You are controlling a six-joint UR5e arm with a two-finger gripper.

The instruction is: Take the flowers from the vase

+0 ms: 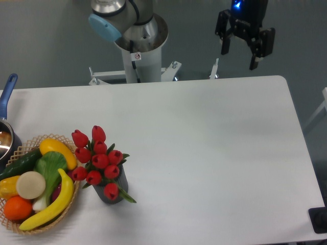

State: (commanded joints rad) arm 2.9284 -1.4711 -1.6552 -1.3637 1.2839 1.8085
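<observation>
Flowers [98,161] are kept in the vase [113,194], while the gripper [240,57], fingers spread, is held far above.

Vase [113,193] mostly hidden by flowers [98,161] — pot [6,133] & basket [26,148] cut off at left edge.

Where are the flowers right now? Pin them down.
The flowers stand in the vase near the table's front left, right beside the basket of fruit, far from the open gripper up at the back right.
</observation>
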